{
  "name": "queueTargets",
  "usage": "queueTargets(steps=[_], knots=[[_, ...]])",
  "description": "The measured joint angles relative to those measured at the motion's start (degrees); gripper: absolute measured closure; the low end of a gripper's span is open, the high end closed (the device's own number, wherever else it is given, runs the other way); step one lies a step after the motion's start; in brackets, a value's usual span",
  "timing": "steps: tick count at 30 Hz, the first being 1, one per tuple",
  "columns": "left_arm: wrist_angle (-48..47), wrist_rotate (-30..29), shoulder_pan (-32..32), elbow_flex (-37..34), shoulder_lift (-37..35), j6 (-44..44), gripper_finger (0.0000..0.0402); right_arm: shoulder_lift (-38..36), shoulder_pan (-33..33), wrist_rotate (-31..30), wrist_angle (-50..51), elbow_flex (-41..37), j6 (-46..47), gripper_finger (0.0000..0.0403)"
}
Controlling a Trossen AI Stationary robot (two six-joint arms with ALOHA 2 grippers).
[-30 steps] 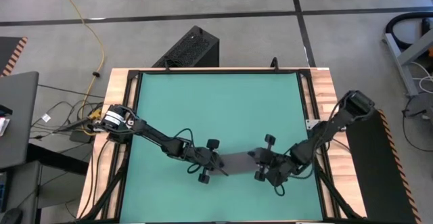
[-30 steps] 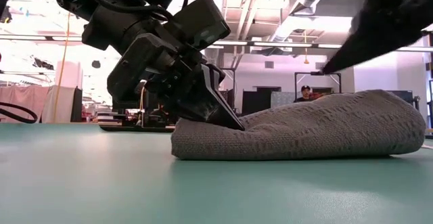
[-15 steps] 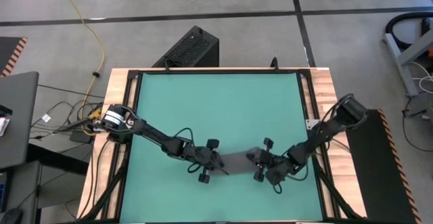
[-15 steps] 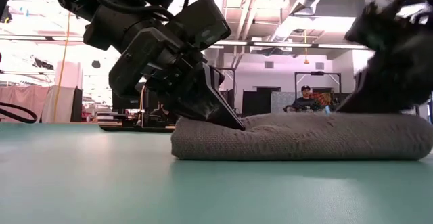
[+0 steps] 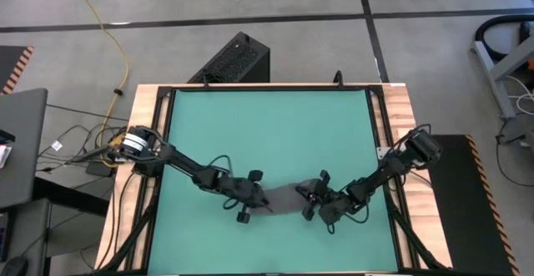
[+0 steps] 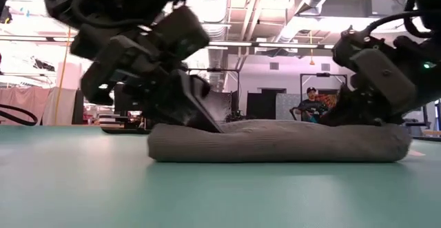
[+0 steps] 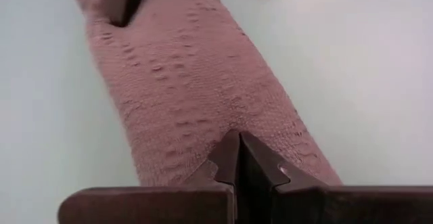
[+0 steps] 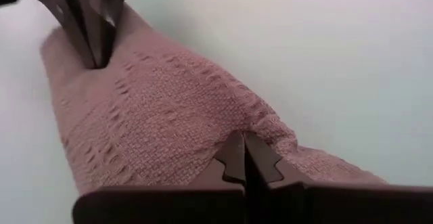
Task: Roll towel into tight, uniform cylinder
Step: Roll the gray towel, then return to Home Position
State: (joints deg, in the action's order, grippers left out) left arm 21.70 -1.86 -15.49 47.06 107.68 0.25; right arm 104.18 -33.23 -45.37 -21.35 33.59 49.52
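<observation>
Watching for uneven rolling: in the high view the towel (image 5: 285, 198) is lying as a short grey band on the green mat (image 5: 267, 134) of the worktop, a little in front of its middle, with the left gripper (image 5: 254, 198) sitting at its left end and the right gripper (image 5: 314, 201) at its right end; if one arm is advancing faster than the other, the roll is likely going conical or skewing instead of staying uniform. Low view: towel (image 6: 279, 142) is resting flat on the mat as a low, long loaf, left gripper (image 6: 180, 104) pressing down onto the left end and right gripper (image 6: 358, 94) onto the right end; the loaf is looking squashed rather than round, so I'm judging the layers could be slackening or unrolling if either pinch is slipping. Left wrist view: fingers (image 7: 260, 166) are closed tip to tip with the towel (image 7: 196, 88) bunching right at the tips, cloth extending away towards the other arm. Right wrist view: fingers (image 8: 260, 158) are likewise pinched together on a fold of the towel (image 8: 155, 116), the other arm's fingers (image 8: 91, 28) digging into the far end. Thin pinches like these are risking pulling out only the top layer.
</observation>
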Motion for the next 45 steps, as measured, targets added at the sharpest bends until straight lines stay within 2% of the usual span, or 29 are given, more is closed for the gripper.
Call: queueTargets(steps=[3, 8, 11, 16, 26, 31, 37, 41, 45], knots=[[10.34, -3.17, 1.27, -6.80, -4.03, -2.10, 0.0402, 0.07, 1.00, -0.23, -2.19, 0.04, 0.58, 0.0393], [21.95, -11.93, 3.10, -17.76, -12.22, -3.67, 0.0402, 0.13, 3.41, -0.97, -5.54, 0.38, 1.02, 0.0392], [28.04, -13.00, 4.05, -22.18, -15.95, -5.18, 0.0402, 0.19, 5.27, -1.41, -5.70, 1.11, -2.68, 0.0392], [28.45, -12.48, 3.34, -24.35, -17.31, -7.46, 0.0402, 0.17, 8.58, 1.03, -5.71, 1.94, -6.23, 0.0392], [34.88, -15.11, 0.90, -24.48, -20.73, -7.45, 0.0402, -3.63, 9.98, 0.88, -5.11, 3.97, -16.60, 0.0369], [35.80, -15.19, -0.89, -24.50, -27.84, -6.70, 0.0401, -10.67, 9.67, 0.88, -5.45, 4.06, -21.20, 0.0359], [31.39, -10.32, -2.53, -24.50, -41.12, -5.73, 0.0401, -23.15, 7.94, 0.69, -5.49, 4.07, -33.92, 0.0357], [25.50, -10.38, -3.16, -24.48, -52.69, -12.10, 0.0401, -34.20, 5.58, 0.27, -5.54, 4.10, -46.07, 0.0357], [15.18, -8.88, -3.12, -24.47, -65.33, -7.67, 0.0402, -47.37, 1.46, 0.29, -1.87, 4.23, -55.46, 0.0357]])
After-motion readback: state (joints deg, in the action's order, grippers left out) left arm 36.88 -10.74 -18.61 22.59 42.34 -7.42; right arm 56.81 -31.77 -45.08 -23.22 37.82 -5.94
